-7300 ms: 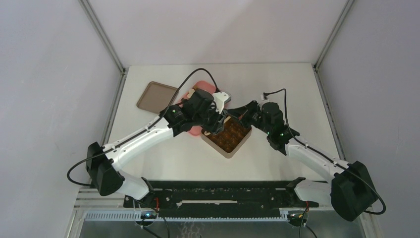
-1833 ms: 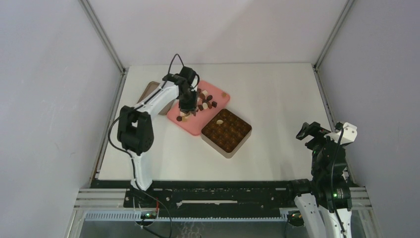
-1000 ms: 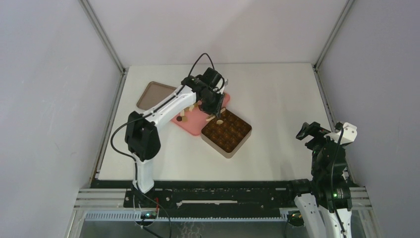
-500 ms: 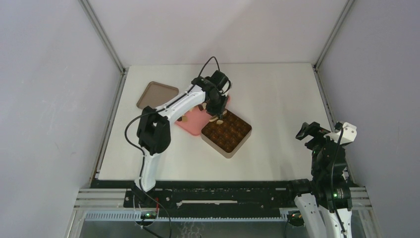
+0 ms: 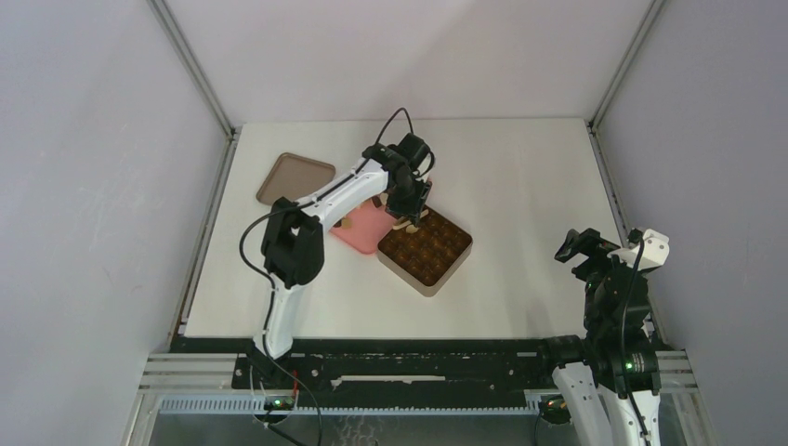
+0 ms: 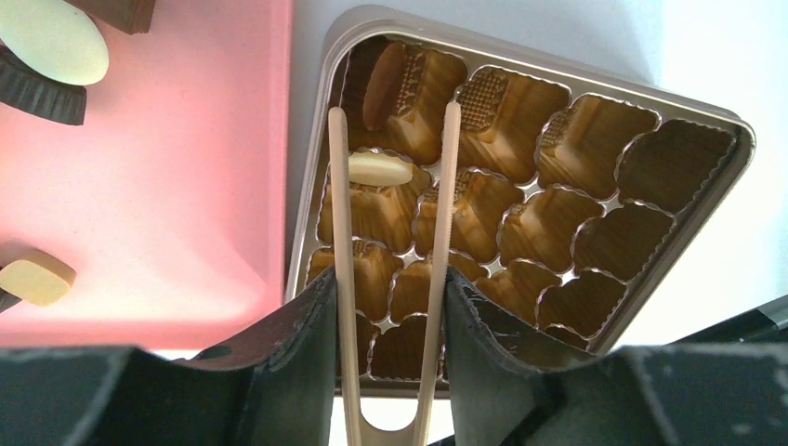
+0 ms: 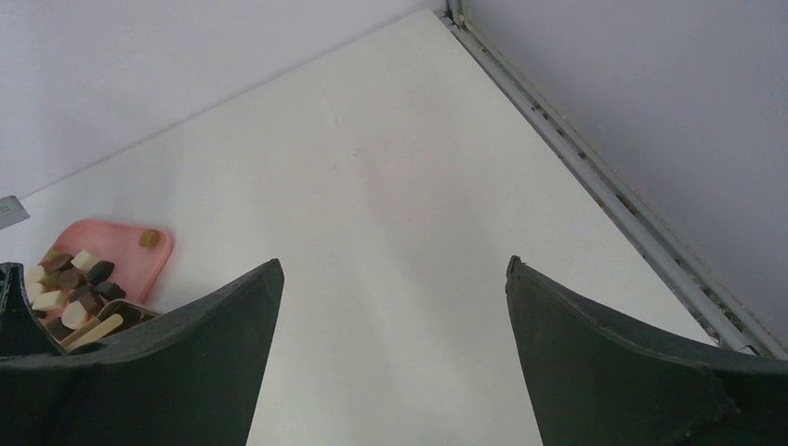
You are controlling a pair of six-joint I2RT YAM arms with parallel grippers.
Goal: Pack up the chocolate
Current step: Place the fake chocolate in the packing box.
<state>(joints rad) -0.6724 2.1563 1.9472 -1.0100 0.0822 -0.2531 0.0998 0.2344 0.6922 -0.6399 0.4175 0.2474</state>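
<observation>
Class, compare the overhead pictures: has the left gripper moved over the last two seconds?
Yes. The left gripper shifted right, from over the pink tray to over the tin.

Left claw (image 5: 410, 214) over tin's (image 5: 437, 268) far corner, pink tray (image 5: 356, 233) alongside, right arm (image 5: 613, 299) folded

Overhead wide; left wrist close over tin (image 6: 609, 139); right wrist distant, sharing tray (image 7: 116, 240).

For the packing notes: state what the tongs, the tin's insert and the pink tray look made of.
Tongs: likely wood or bamboo, pale matte strips. Insert: probably thin moulded plastic, glossy golden brown, crinkled cup edges. Pink tray: perhaps plastic or silicone, smooth, soft sheen.
</observation>
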